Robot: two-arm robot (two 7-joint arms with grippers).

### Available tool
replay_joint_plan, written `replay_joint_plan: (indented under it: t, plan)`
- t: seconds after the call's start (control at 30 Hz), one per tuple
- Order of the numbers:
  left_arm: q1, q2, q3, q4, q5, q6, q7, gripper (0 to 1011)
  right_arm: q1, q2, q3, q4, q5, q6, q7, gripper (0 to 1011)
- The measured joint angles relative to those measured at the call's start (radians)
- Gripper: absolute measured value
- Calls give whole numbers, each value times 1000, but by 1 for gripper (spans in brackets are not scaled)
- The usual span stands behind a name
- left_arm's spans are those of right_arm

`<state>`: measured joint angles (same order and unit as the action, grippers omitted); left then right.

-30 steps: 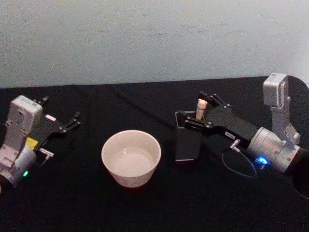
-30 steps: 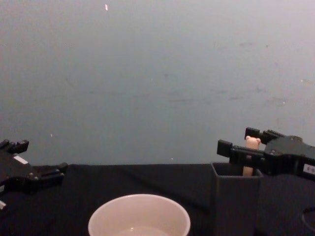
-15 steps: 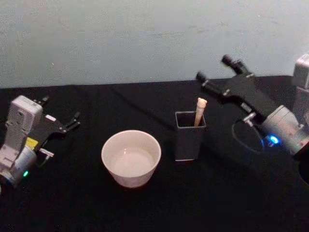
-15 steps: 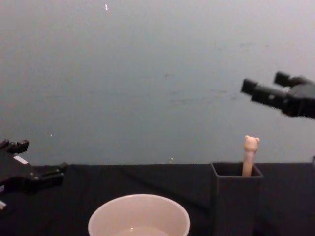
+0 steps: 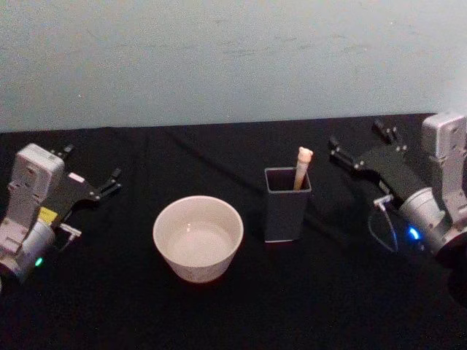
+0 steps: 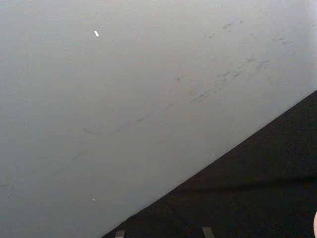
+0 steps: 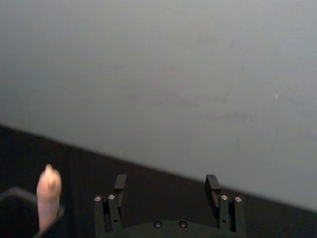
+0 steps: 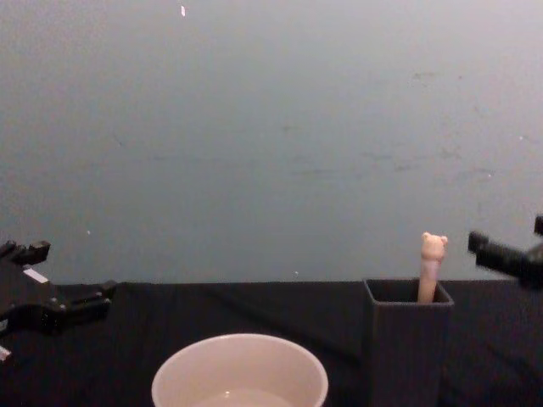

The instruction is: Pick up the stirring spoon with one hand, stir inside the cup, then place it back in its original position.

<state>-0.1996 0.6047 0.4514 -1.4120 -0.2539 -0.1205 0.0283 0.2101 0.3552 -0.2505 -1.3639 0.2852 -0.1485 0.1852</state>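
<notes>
Right tool [image 5: 361,146] at about 3 o'clock from the holder [image 5: 286,204], well apart from it, hovering over the black tabletop [image 5: 241,306]. Fingers spread wide with nothing between them, both tips plain in the right wrist view [image 7: 166,184]. Cut off at the edge of the chest view [image 8: 509,254], with just a dark finger and part of the body showing there.

Stirring spoon [image 5: 301,166] standing in the dark grey square holder, leaning against its far right corner. Long axis close to upright, tilted slightly; bear-head end up, clear of the rim. Stem and bowl hidden inside the holder, so impossible to make out how far down they reach. Peach handle top also at the edge of the right wrist view [image 7: 48,196], beside the tool and untouched by it.

Cream-white cup [image 5: 198,237] at 9 o'clock from the holder, near but apart; lower part cut off in the chest view [image 8: 240,373].

Left tool [image 5: 91,186] parked at 9 o'clock from the cup, well apart, fingers spread and holding nothing.
</notes>
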Motion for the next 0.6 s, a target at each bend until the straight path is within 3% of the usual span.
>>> replay_joint_plan:
  t: [0.27, 0.6]
  plan:
    - [0, 0, 0, 0, 0, 0, 0, 1001, 1, -18, -14, 57, -31, 42, 21, 1000]
    - [0, 0, 0, 0, 0, 0, 0, 1001, 2, -16, -14, 54, -31, 40, 20, 1000]
